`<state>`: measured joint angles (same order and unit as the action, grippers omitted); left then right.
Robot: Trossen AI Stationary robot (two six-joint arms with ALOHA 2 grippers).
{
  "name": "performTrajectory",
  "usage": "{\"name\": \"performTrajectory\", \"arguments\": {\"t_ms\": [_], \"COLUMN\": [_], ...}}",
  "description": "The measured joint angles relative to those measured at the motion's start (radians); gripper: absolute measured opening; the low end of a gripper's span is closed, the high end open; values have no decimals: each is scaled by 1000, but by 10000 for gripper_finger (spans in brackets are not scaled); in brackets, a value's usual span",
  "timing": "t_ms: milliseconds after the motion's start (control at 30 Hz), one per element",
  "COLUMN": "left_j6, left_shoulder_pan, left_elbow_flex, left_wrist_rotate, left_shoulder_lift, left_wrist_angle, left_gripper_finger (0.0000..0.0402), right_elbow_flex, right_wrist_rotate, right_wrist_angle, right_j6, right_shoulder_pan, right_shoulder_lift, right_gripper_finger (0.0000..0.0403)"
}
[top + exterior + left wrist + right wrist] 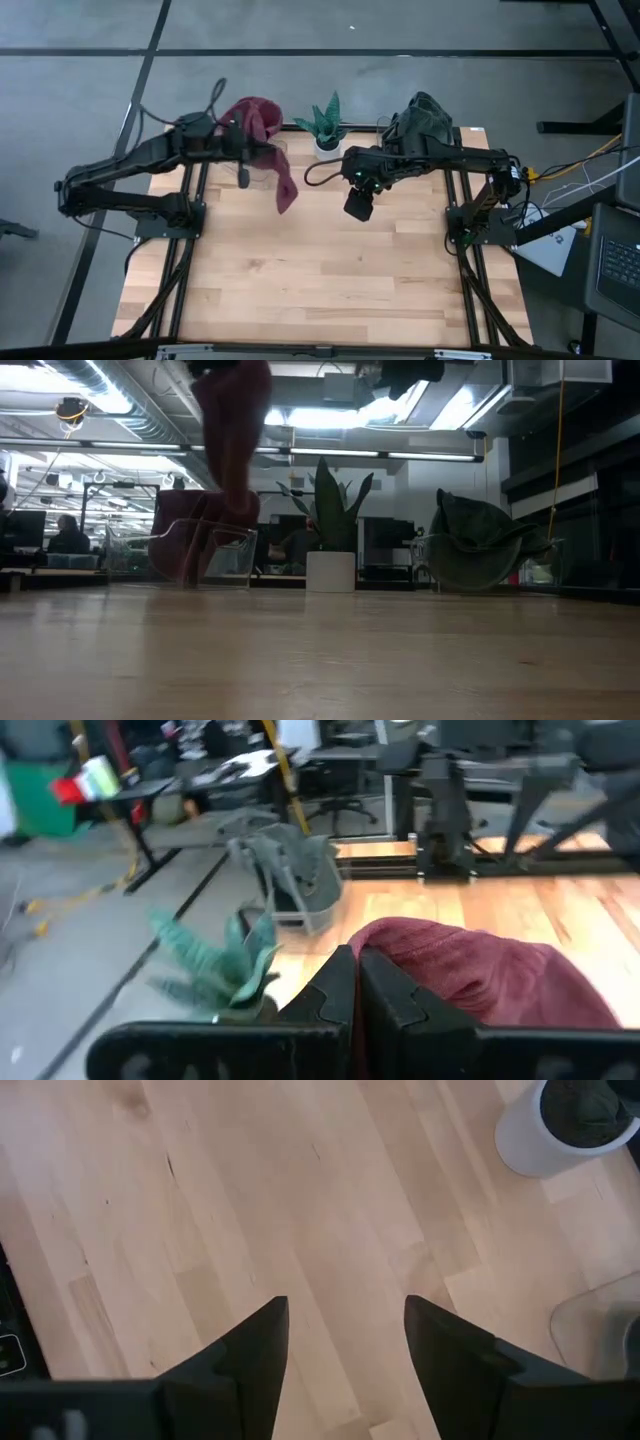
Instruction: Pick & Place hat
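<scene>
A dark red hat (265,125) hangs from my left gripper (248,140), which is shut on it above the table's far left. The cloth trails down toward a clear holder (215,555); in the low view the hat (235,430) shows high above the table. A dark green hat (428,115) sits in another clear holder (480,545) at the far right. My right gripper (345,1340) stands open above bare wood near the table's middle, with nothing between its fingers. My left gripper has the red hat's cloth (385,960) pinched between its two shut fingers, which point nearly level toward the table's right. Most of the hat (490,980) bulges out beside and beyond the fingers. It hangs slack below the gripper, clear of the table top.
A green plant in a white pot (328,128) stands at the far edge between the two holders; the pot (555,1130) also shows in the right wrist view. The wooden table (320,270) lies bare toward its near edge. Black frame rails run along both sides.
</scene>
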<state>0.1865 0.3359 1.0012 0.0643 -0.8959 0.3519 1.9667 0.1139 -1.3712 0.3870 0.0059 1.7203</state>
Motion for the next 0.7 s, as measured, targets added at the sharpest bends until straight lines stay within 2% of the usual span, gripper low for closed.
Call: {"name": "performTrajectory", "arguments": {"t_ms": [233,400,700], "left_j6": [-132,-155,-203], "left_shoulder_pan": [0,0,0], "left_elbow_flex": [0,0,0], "left_wrist_rotate": [-185,-312,-485], "left_shoulder_lift": [122,194,261], "left_wrist_angle": [145,236,407], "left_gripper_finger": [2,2,2], "right_elbow_flex": [0,0,0], "right_wrist_rotate": [27,80,80], "right_wrist_angle": [0,0,0], "right_j6": [-6,-29,-55], "right_shoulder_pan": [0,0,0], "right_shoulder_lift": [0,0,0], "right_gripper_finger": [199,199,199]}}
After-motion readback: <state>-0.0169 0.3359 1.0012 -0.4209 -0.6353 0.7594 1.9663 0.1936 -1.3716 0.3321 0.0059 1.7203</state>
